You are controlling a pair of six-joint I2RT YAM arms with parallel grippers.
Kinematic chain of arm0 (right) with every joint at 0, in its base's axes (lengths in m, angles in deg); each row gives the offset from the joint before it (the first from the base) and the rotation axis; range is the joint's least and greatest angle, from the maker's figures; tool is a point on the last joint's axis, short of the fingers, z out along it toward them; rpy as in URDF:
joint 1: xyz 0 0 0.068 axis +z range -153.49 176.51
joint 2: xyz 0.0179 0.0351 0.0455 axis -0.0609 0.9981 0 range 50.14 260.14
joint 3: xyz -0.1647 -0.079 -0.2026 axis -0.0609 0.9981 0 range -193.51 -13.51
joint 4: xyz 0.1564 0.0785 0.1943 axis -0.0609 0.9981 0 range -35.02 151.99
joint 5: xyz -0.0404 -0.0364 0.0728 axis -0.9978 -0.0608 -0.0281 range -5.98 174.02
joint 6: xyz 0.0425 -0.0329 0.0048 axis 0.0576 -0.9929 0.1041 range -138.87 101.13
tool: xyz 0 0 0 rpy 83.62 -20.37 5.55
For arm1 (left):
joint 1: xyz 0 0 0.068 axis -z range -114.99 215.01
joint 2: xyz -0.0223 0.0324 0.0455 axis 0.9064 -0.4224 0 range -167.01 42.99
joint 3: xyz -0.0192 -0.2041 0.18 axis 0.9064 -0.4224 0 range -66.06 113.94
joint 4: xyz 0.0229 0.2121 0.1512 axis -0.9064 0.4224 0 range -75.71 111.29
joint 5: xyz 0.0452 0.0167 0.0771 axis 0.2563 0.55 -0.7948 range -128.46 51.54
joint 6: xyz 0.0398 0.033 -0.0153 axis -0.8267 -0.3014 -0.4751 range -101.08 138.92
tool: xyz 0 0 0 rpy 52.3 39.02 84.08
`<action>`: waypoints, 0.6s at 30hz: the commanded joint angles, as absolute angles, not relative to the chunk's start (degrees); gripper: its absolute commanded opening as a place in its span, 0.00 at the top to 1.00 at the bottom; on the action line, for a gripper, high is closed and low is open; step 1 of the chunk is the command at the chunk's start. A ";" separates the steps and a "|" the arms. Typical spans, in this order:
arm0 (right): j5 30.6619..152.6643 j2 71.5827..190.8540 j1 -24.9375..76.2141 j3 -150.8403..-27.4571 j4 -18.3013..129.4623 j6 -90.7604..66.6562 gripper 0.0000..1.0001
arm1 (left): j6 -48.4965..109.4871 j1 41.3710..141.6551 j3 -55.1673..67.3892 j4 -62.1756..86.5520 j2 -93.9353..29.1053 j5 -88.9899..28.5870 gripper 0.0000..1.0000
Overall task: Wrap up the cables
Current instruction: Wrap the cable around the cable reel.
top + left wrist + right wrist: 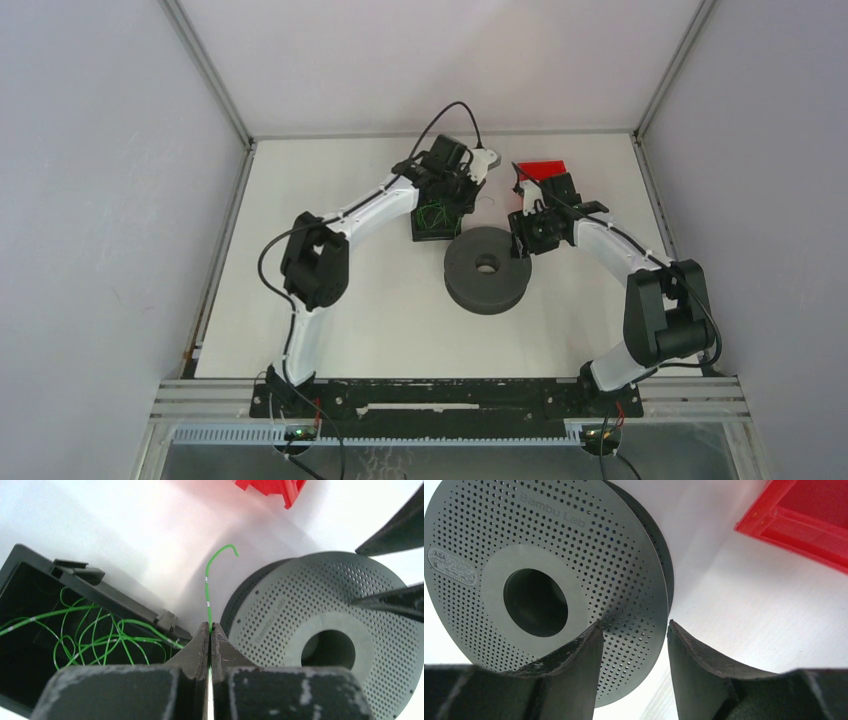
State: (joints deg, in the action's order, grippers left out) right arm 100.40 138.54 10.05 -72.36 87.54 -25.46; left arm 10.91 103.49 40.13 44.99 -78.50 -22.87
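**Operator:** Quick check, what have I got?

**Annotator:** Your left gripper point(210, 630) is pinched tight on one green cable point(207, 587). A short tail pokes up past the fingertips, curled at the end. The rest of the cables point(100, 635) sit in a loose tangle in the black box point(115, 597), just beside that gripper. Your right gripper point(635, 626) has its jaws apart, with the spool point(574, 540) rim showing in the gap. I can't tell if either finger touches it.

**Operator:** So what bites me from here?

**Annotator:** A few things, my read.
- **Grip slip:** the strand is very thin and you hold it near its tip, so a tug toward the spool could slide it out of the pinch.
- **Snag:** it likely runs back into that tangle. Pull quickly and you could drag a knot up, or catch the box rim and shift the box.
- **Spool skating:** the spool lies flat and nothing clamps it. Nudge it with the right fingers and it may skate toward the red tray point(804, 520).
- **Arm bump:** both arms are near each other by the spool, so a wide swing risks a collision.

**Operator:** Priority?

**Annotator:** Grip slip. Pull slowly, and pin the spool first.
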 commanded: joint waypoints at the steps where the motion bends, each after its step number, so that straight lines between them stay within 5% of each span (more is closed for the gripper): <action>1: 101.91 138.87 10.56 -73.54 85.15 -28.54 0.43 | 11.08 104.16 47.70 46.63 -82.37 -24.43 1.00; 18: 106.89 138.94 9.43 -73.54 83.33 -32.21 0.45 | 2.61 107.10 58.53 47.73 -91.27 -20.42 0.99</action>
